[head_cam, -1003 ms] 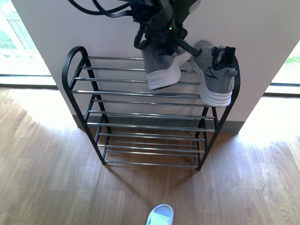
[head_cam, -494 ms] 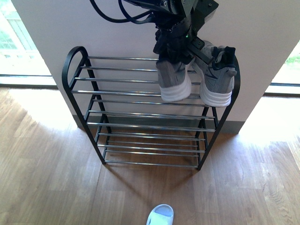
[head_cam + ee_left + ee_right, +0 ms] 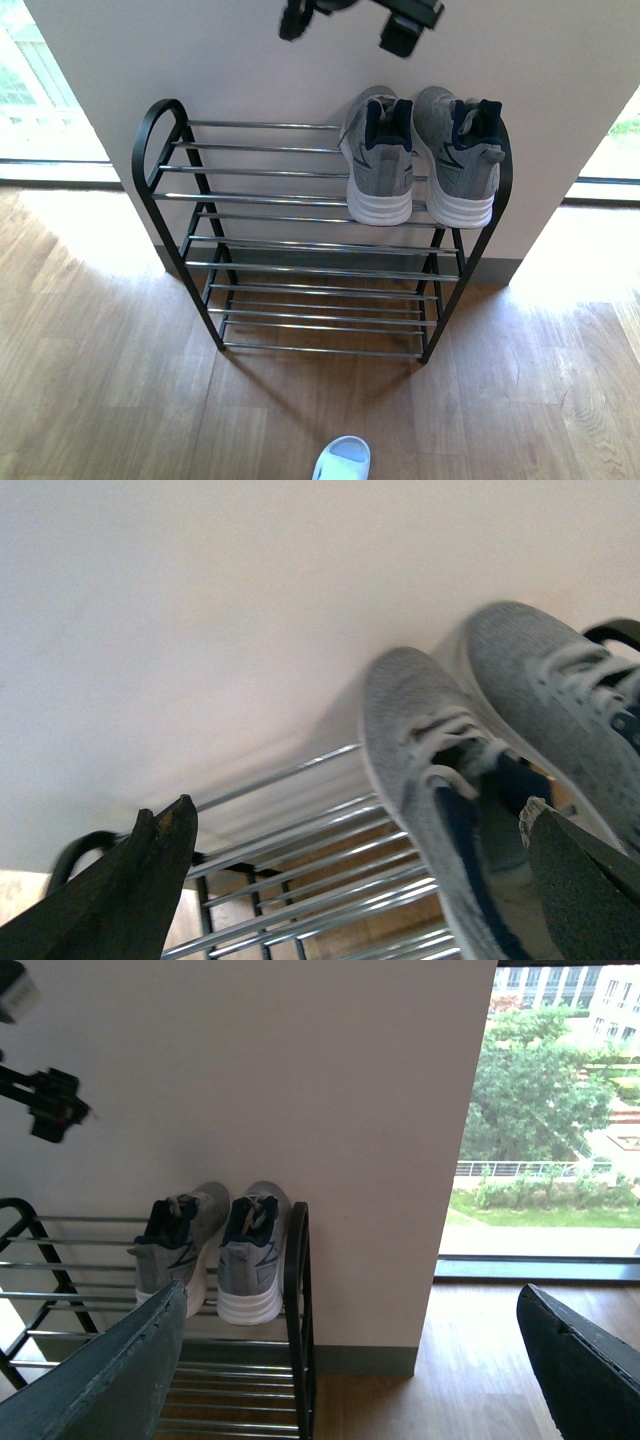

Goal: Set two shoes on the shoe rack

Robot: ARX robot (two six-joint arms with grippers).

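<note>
The left gripper (image 3: 350,22) hangs above the right end of the black tube-frame shoe rack with silver rod shelves (image 3: 163,103), its dark fingers spread wide and holding nothing. The right gripper (image 3: 350,1300) sits well off the rack's right end, fingers equally wide apart, empty.

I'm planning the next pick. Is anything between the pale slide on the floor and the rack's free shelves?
Nothing visible. Bare wood floor lies between the slide and the shoe rack. The grey sneakers sit at the right end of its top shelf, leaving the other shelves open.
</note>
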